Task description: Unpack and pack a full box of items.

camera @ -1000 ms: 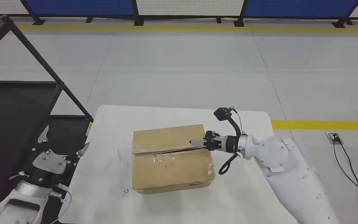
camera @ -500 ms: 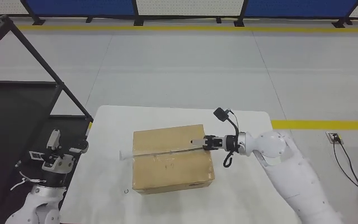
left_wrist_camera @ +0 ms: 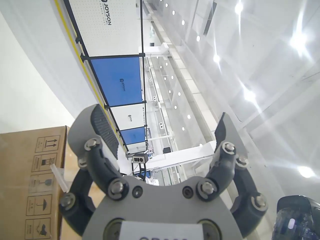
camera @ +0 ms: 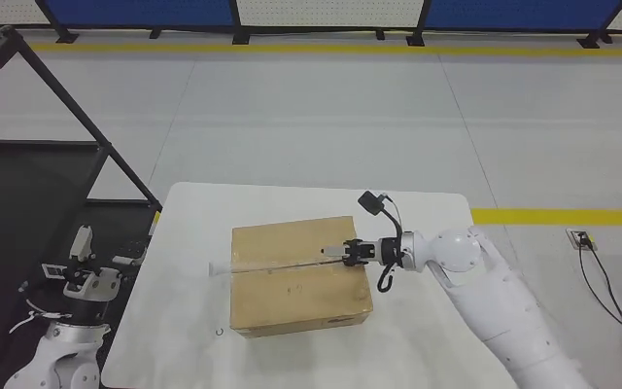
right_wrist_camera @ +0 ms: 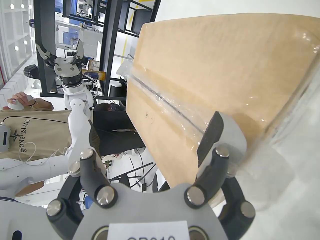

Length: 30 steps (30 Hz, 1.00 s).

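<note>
**Left wrist: gripper up, box at frame edge**

Left gripper (left_wrist_camera: 161, 116) fills the foreground, centre frame. Jaws stand wide apart; ribbed dark pads (left_wrist_camera: 105, 131) face inward. Cardboard box (left_wrist_camera: 30, 176) sits in a near corner of the frame, just beside one finger, with a column of handling pictograms (left_wrist_camera: 41, 173) on its side. Clear tape strip (left_wrist_camera: 60, 178) juts off the box edge. Background: blue and white partition panels (left_wrist_camera: 117, 81), yellow floor line (left_wrist_camera: 72, 33), ceiling lights (left_wrist_camera: 238, 7).

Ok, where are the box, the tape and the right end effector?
box (camera: 292, 294), top view, its top face.
tape (right_wrist_camera: 162, 100), right wrist view, strip along the seam.
right end effector (camera: 338, 252), top view, between its fingertips.
</note>
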{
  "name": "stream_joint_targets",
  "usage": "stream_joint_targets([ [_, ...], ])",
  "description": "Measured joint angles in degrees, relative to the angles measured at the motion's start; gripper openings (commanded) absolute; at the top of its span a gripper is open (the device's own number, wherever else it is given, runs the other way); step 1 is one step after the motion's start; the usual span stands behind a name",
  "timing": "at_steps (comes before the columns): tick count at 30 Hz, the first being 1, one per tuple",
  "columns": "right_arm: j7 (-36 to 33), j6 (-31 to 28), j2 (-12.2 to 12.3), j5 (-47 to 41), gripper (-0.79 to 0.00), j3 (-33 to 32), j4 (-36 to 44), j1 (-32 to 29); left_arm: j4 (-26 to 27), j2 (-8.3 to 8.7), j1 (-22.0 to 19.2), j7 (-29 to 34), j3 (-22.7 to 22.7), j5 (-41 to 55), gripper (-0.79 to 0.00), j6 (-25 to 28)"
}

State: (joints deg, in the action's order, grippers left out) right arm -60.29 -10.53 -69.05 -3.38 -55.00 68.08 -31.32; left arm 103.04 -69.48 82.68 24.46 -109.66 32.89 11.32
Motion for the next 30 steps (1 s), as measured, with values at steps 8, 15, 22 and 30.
stream_joint_targets([
  [8,0.7,0.2,-2.8,-2.0,0.0,6.3,-3.8,4.1,0.6,-0.11,1.6,0.6,0.2,1.4,0.0,1.4],
  [15,3.7,-0.3,-6.3,-5.0,0.0,12.2,-8.1,7.9,0.9,-0.19,2.2,1.5,1.0,2.4,0.0,1.9],
  [22,4.7,-0.9,-8.5,-6.7,0.0,15.1,-11.4,9.8,1.6,-0.38,2.7,2.5,2.1,8.9,0.0,-0.7],
  [30,4.7,-0.9,-8.4,-6.6,0.0,15.1,-11.4,9.8,1.6,-0.37,2.7,2.5,2.1,7.7,0.0,-0.5],
])
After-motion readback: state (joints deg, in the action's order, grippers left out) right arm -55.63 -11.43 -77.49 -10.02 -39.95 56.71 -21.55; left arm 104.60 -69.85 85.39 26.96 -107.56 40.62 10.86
